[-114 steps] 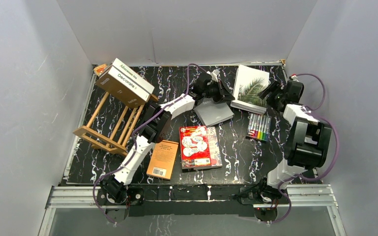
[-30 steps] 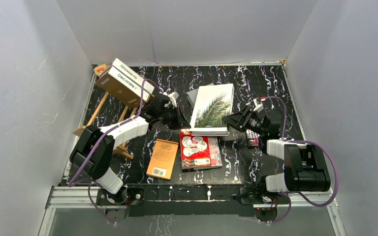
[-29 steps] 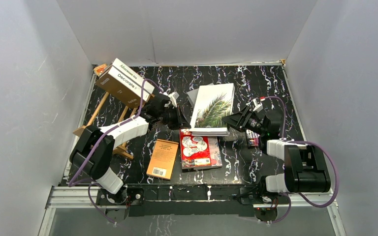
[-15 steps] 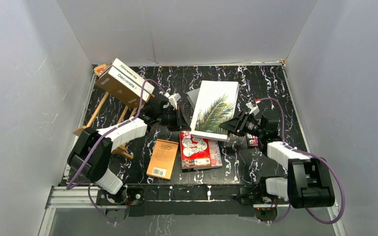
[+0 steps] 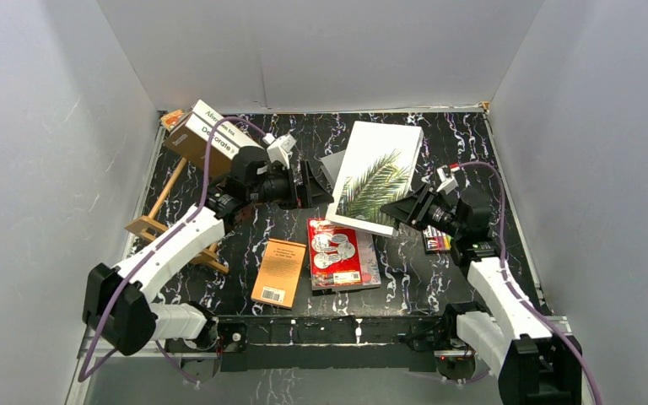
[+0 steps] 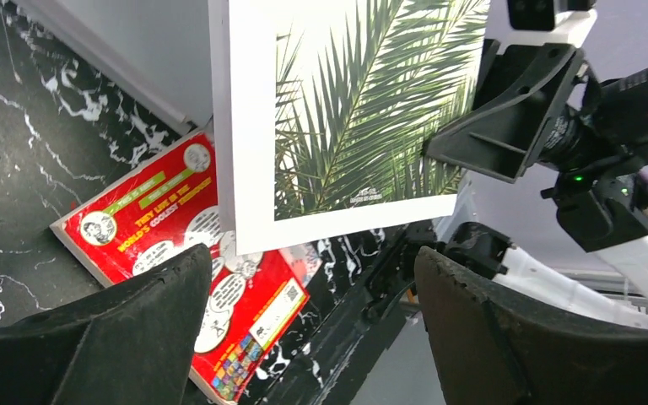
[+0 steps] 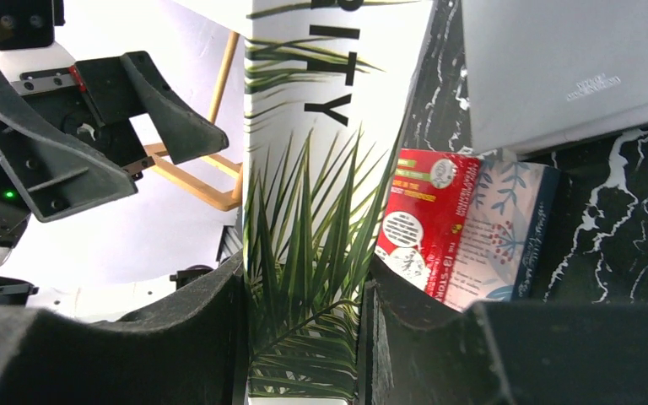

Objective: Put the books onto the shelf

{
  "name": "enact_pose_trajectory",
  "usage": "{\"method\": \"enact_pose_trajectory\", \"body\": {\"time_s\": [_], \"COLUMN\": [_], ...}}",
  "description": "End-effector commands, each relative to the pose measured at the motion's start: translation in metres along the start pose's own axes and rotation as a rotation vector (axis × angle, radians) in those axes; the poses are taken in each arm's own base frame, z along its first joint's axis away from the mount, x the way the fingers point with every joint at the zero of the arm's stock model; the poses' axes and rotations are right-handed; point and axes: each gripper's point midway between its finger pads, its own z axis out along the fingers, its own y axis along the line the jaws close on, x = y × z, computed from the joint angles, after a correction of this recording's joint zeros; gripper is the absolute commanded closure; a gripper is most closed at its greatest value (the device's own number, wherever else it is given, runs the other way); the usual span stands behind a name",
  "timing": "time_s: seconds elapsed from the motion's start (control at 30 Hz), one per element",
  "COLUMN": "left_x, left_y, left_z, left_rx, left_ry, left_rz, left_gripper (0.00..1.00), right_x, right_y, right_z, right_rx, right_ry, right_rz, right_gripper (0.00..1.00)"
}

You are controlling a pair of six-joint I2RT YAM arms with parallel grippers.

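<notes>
White palm book (image 5: 380,177) hangs pinched in the right jaws; left jaws gape empty beside it. Next, probably handover toward shelf (image 5: 150,226).

Left arm reaches forward over the desk, left hand (image 5: 321,187) pointing right, fingers spread wide, nothing between them. Right arm raised, right hand (image 5: 391,213) pointing left, fingers pinching the palm-leaf book (image 5: 375,181).

Palm book (image 5: 375,181) has a smooth, slightly shiny paper cover; red book (image 5: 335,251) is glossy, grey book (image 7: 557,67) matt. Shelf (image 5: 145,227) is bare light wood. Table (image 5: 464,143) is smooth black marble-look. Left fingers (image 6: 506,337) are grainy matt black plastic
</notes>
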Motion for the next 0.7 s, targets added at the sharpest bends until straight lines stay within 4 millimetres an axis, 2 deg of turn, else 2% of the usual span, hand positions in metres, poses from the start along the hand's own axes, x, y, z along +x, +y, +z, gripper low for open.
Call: {"method": "enact_pose_trajectory", "body": {"time_s": [0.0,0.07,0.2,0.43,0.5,0.67], "left_x": [-0.011,-0.01,-0.01,-0.027,-0.027,-0.031], "left_y": [-0.017,-0.021,-0.044,-0.111,-0.117,-0.111], "left_z": [-0.02,-0.022,-0.028,-0.056,-0.06,-0.06], "left_rx": [0.015,0.035,0.137,0.408,0.424,0.369], "left_ry": [-0.015,0.001,0.022,0.005,0.006,-0.039], "left_rz": [-0.024,-0.052,-0.088,-0.131,-0.141,-0.17], "left_gripper": [0.12,0.12,0.12,0.12,0.12,0.12], "right_x": [-0.019,-0.019,-0.018,-0.014,-0.012,-0.01], "right_y": [0.047,0.06,0.087,0.129,0.138,0.157], "right_z": [-0.012,-0.018,-0.028,-0.048,-0.053,-0.062], "right_rx": [-0.067,-0.089,-0.154,-0.252,-0.276,-0.334], "right_ry": [-0.04,-0.036,-0.023,0.018,0.031,0.044], "right_rz": [-0.098,-0.105,-0.094,-0.078,-0.077,-0.079], "right_gripper": [0.66,0.65,0.65,0.65,0.65,0.64]}}
